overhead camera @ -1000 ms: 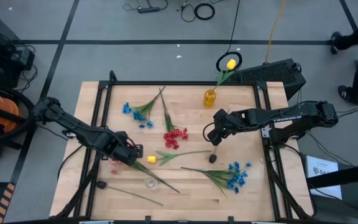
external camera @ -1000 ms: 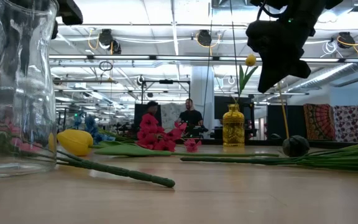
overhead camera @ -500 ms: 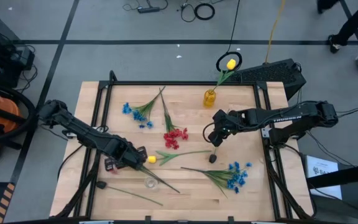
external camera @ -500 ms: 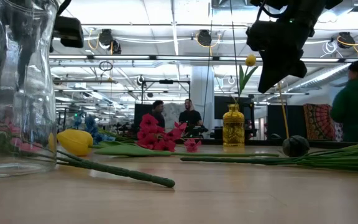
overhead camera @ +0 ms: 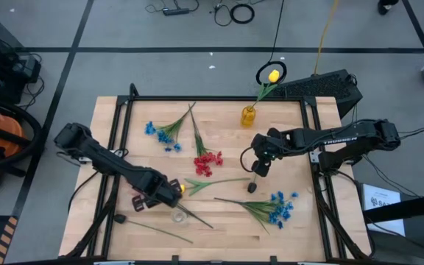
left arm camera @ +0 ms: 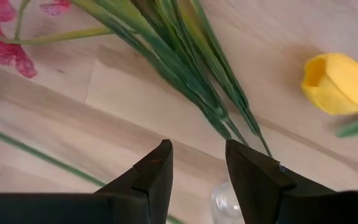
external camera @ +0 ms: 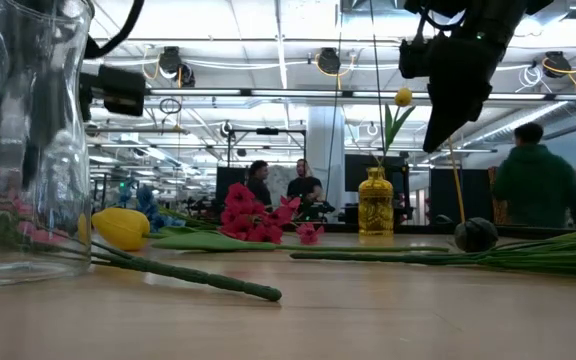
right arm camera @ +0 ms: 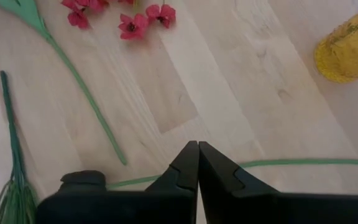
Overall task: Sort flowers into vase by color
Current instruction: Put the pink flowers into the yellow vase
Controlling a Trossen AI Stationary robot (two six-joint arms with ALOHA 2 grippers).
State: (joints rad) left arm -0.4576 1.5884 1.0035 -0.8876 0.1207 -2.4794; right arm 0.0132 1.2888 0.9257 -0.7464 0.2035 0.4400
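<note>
My left gripper hangs open, pointing down over the pink sprig. The sprig lies flat on the table, and its green leaves and pink blooms are just beyond the fingertips. A yellow bud lies beside the gripper. The clear glass vase stands just near of it. My right gripper is shut in the air. It hangs over the stem of a dark-headed flower that lies on the table.
A yellow vase at the far edge holds a yellow flower. Lying on the table are blue sprigs, a red sprig and a second dark-headed flower. People stand in the room beyond the table.
My left gripper has gone down and toward the table's near right, past the pink blooms toward the yellow bud and the clear vase. It has rolled about its own axis and stayed open. My right gripper has rolled in place and stayed shut. No flower has moved.
</note>
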